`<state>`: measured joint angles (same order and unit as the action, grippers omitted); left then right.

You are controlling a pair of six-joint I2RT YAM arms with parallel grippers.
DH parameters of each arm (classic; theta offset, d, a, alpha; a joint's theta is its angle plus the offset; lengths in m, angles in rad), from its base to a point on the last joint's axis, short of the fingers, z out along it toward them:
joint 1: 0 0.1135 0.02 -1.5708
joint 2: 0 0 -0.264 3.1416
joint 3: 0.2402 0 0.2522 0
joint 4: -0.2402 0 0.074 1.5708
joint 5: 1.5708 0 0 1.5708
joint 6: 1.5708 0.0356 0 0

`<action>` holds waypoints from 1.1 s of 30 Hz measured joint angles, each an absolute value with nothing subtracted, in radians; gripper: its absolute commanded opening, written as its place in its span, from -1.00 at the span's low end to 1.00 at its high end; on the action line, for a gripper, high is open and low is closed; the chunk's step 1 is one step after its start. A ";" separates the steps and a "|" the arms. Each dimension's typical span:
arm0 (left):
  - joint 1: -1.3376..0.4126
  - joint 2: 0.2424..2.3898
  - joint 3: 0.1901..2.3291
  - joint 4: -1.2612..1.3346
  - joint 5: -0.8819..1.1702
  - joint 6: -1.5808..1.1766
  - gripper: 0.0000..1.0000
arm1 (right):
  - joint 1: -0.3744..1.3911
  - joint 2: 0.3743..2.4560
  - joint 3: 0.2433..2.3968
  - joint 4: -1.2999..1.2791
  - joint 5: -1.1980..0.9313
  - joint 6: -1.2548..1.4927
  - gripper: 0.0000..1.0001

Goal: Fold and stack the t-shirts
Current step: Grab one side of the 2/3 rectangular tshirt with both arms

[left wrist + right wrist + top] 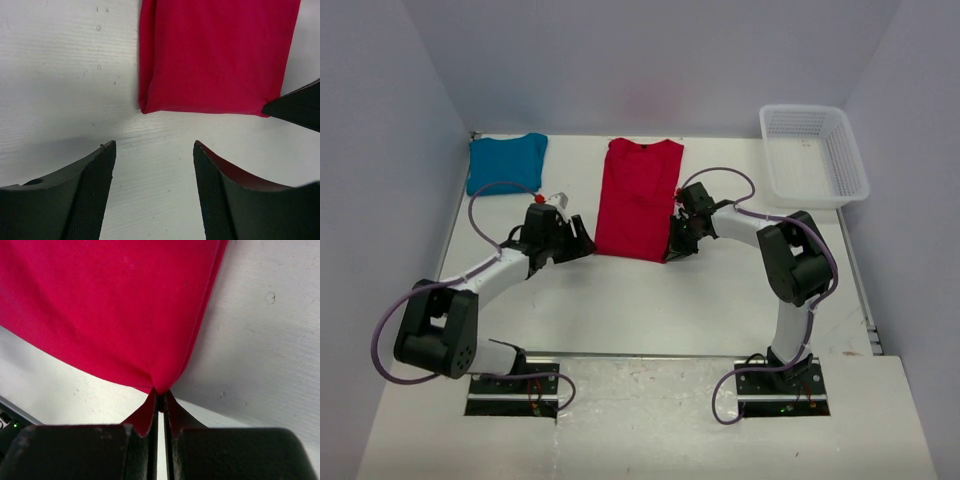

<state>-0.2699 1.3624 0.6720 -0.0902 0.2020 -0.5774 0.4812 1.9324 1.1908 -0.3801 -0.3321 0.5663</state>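
Note:
The red t-shirt (638,198) lies on the white table as a long folded strip, collar at the far end. My right gripper (675,247) is at its near right corner. In the right wrist view the gripper (159,395) is shut, pinching that corner of the red cloth (115,305). My left gripper (583,246) sits just short of the near left corner. Seen from the left wrist, it (152,150) stands open over bare table, the red shirt (215,55) a little ahead of its fingertips. The teal-blue t-shirt (505,161) lies folded at the far left.
A white mesh basket (813,155) stands at the far right corner of the table. Walls close in the table at the left, back and right. The right gripper's dark fingertip (295,107) shows at the right edge of the left wrist view.

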 measured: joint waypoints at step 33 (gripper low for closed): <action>-0.271 1.678 0.786 0.043 0.285 -0.618 -0.70 | 0.479 1.933 1.189 -0.377 -0.336 0.566 -1.00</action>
<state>-0.2707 1.6775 0.7856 0.0433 0.2848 -0.6182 0.4793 1.9327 1.1889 -0.3771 -0.3363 0.5659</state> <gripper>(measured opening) 0.201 0.011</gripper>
